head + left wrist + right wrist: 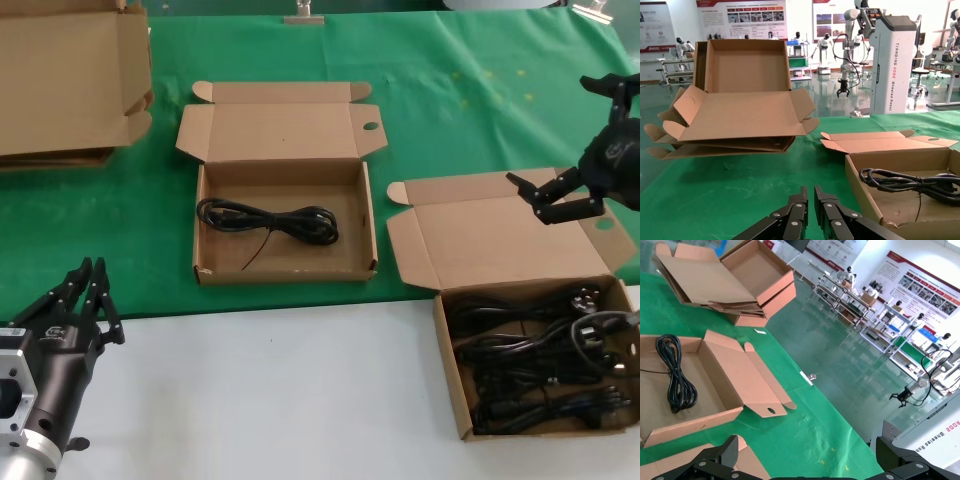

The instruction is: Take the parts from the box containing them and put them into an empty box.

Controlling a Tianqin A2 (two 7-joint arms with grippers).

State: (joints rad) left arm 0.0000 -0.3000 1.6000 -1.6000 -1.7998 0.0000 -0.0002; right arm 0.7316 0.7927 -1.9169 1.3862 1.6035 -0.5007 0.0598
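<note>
Step in hand, as I judge it: return for the next bundle. I have the right gripper [556,196] hovering with its claw spread and empty above the raised lid of the source box [452,340] at near right, which holds several coiled cables [545,365]. The receiving box [284,272], centre, holds one cable [268,219]. Next I must descend onto one coil only; the tangle may lift neighbours. The left gripper [82,292] is parked near left, claw closed. Larger folded cartons [68,85] lie far left, clear of the path.

Matt cardboard boxes [285,215], glossy black cables [268,218], green cloth [470,110].
</note>
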